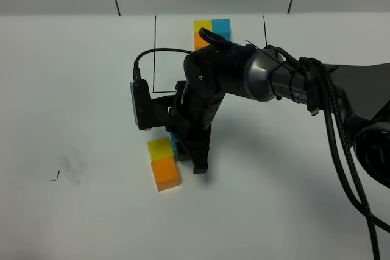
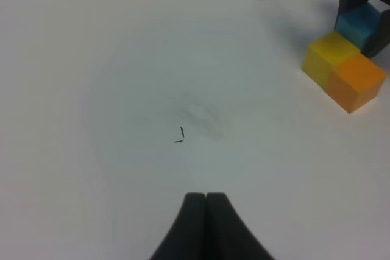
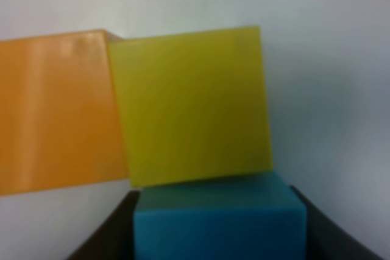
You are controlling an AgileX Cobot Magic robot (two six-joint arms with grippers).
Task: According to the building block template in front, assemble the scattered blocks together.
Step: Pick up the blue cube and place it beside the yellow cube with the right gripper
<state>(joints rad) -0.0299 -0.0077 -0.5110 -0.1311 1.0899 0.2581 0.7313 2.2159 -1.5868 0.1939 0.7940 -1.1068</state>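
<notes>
The building block template (image 1: 210, 28), a yellow, blue and orange trio, lies at the table's far edge inside a thin black drawn outline, partly behind my right arm. The scattered blocks sit together nearer the front: the yellow block (image 1: 159, 147) (image 3: 192, 105) touches the orange block (image 1: 165, 173) (image 3: 58, 114). The blue block (image 1: 173, 144) (image 3: 219, 226) rests against the yellow one's side. My right gripper (image 1: 184, 153) is shut on the blue block, whose sides lie between the black fingers (image 3: 103, 238). My left gripper (image 2: 205, 202) is shut and empty over bare table, well away from the blocks (image 2: 341, 68).
My right arm (image 1: 268, 77) and its black cables reach from the right edge across the middle of the table. Small black pen marks (image 1: 56, 176) (image 2: 180, 135) and a faint smudge lie at the front left. The table is white.
</notes>
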